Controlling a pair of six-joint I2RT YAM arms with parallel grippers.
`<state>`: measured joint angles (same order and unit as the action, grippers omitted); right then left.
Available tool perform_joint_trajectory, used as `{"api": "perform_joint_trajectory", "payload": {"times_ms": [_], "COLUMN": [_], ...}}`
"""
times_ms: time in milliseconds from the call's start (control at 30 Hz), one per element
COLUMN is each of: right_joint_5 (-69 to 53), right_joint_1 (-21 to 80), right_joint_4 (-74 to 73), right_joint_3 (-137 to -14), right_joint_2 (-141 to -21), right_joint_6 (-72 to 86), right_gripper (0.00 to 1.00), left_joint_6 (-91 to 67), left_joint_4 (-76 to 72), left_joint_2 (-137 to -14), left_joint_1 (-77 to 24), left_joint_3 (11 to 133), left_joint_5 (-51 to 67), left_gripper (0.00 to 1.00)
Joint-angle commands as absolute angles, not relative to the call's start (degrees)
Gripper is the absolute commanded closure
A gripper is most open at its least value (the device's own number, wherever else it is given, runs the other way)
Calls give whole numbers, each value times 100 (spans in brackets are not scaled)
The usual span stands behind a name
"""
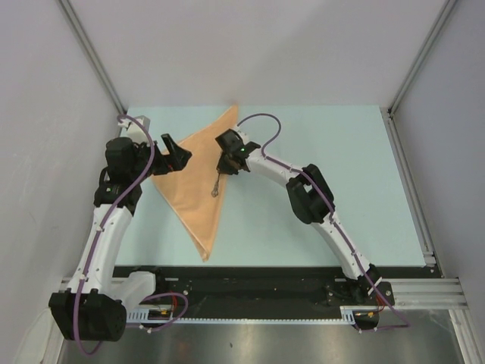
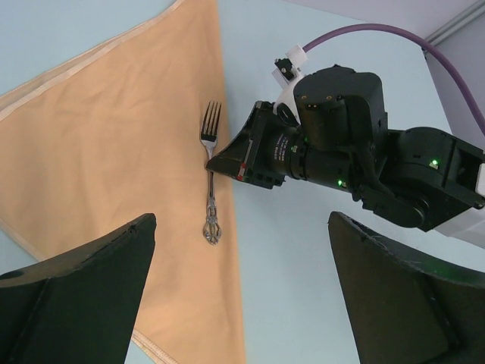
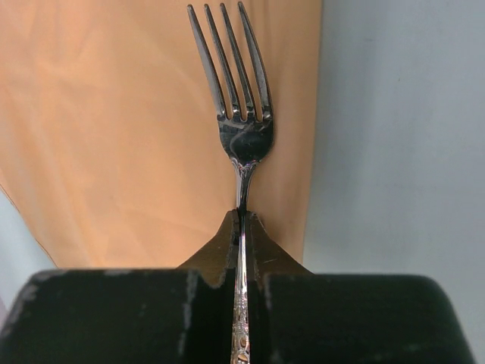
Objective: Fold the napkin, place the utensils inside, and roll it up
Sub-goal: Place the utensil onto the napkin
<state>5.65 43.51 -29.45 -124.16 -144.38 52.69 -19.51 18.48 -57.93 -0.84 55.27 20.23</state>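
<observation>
The napkin (image 1: pixel 198 182) lies on the left half of the table (image 1: pixel 341 189), one corner reaching the far edge, one pointing left and one toward the arms' bases. The fork (image 1: pixel 217 185) sits over the napkin just inside its right edge, running along that edge, with the right gripper (image 1: pixel 222 165) clamped on its stem from the far right. The left gripper (image 1: pixel 176 158) is held open high above the table.

Lab cell, grey panels (image 1: pixel 45 114), aluminium rails (image 1: pixel 424 292)
</observation>
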Motion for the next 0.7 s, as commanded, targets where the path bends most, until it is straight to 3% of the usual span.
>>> {"api": "perform_joint_trajectory", "payload": {"times_ms": [0,667], "right_joint_5": [484,281], "right_joint_1": [4272,4219], "right_joint_4": [-3322,-3305], "right_joint_3": [-12928,-13280], "right_joint_2": [-14677,-15038], "right_joint_6": [4966,4975], "right_gripper": [100,100], "left_joint_6": [-2030,-2136], "left_joint_4": [1652,1582], "left_joint_2": [-5687,-5827], "left_joint_1": [-18,-18], "left_joint_3": [5502,5476], "left_joint_5": [2197,2452], "left_gripper": [0,0]}}
